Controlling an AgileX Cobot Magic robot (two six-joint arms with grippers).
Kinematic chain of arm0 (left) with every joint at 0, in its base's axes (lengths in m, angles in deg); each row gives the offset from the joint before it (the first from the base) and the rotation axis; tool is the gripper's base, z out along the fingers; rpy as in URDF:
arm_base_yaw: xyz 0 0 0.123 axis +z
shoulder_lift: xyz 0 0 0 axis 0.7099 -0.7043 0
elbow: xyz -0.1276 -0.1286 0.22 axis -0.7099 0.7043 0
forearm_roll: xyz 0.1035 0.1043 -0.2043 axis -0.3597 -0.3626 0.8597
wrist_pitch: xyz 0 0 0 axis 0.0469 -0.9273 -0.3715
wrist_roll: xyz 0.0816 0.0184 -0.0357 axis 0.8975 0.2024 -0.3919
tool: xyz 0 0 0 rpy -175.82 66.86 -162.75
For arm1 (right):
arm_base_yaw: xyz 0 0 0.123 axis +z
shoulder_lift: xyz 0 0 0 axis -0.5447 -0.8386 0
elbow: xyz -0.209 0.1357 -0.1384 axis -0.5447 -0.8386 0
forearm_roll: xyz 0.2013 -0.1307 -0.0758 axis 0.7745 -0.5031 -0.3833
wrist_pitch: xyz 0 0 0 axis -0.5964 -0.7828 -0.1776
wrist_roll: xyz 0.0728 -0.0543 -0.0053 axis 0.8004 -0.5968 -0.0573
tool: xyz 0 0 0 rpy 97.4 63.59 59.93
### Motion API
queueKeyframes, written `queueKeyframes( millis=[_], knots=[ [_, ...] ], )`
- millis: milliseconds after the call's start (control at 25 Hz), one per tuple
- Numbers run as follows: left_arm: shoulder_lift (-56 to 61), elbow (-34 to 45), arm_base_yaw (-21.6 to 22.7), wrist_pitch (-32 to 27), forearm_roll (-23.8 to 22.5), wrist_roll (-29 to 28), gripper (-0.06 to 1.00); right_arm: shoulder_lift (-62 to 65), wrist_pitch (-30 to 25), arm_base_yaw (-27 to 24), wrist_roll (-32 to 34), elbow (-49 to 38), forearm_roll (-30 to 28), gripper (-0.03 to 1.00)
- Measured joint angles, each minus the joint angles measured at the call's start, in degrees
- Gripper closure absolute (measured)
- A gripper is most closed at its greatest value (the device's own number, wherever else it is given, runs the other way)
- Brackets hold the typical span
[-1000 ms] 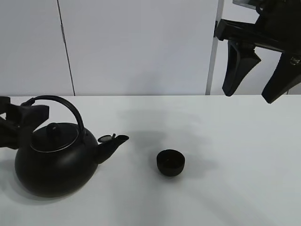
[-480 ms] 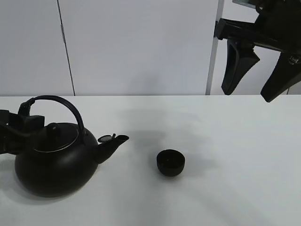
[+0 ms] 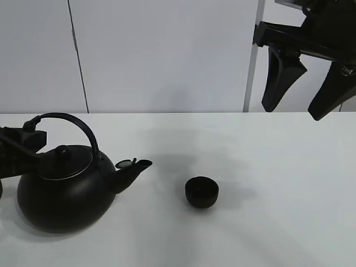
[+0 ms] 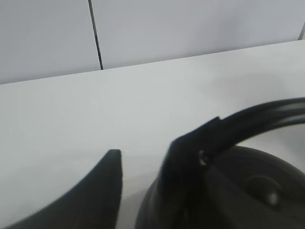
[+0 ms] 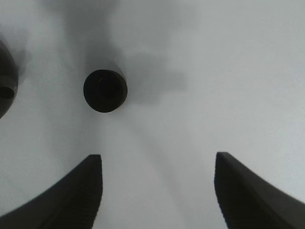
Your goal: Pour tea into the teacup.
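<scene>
Small round matte-black teacup (image 3: 201, 192) upright on white tabletop (image 3: 278, 167), near centre, well apart from spout of large round black kettle (image 3: 64, 194) on left. Your left end effector (image 4: 145, 149): fingers apart, one finger right at kettle's arched handle (image 4: 267, 114); contact, can't tell. Your right end effector (image 3: 292, 111): spread wide, high over tabletop, gripping nothing.

Up close the left pincer (image 4: 143, 162) is blurred, one finger dark against the kettle (image 4: 248, 191) handle, contact can't be told. The kettle runs off that frame. High view's edges cut both pincers; the right pincer (image 3: 292, 111) body is unseen at top right.
</scene>
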Motion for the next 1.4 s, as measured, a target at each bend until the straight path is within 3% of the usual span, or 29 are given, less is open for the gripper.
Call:
queueKeyframes(
  millis=[80,160,320,600,880,1040,1240,1400],
  knots=[
    [-0.2,-0.1,-0.1,0.1,-1.2,0.2,0.81,0.0,0.0,0.0,0.0,0.0,0.0,0.50],
    [-0.3,-0.2,0.1,0.1,-0.2,0.6,0.83,0.0,0.0,0.0,0.0,0.0,0.0,0.50],
    [0.1,-0.3,0.2,-0.5,-1.2,1.1,0.83,0.0,0.2,0.0,0.0,0.0,0.0,0.50],
    [6.0,-1.0,0.2,-7.3,-4.4,1.7,0.83,0.0,0.2,0.0,0.0,0.0,0.0,0.50],
    [11.1,-3.3,-1.6,-7.4,-3.7,1.8,0.83,0.0,0.2,0.0,0.0,0.0,0.2,0.50],
    [11.1,-4.8,-7.5,-9.3,3.0,4.3,0.83,0.0,0.2,0.0,0.0,0.0,0.2,0.50],
    [11.1,-8.1,-16.1,-11.9,15.1,13.7,0.83,0.0,0.2,0.0,0.0,0.0,0.2,0.50],
    [11.0,-11.1,-20.0,-12.9,21.5,19.9,0.83,0.0,0.2,0.0,0.0,0.0,0.1,0.50]
  ],
)
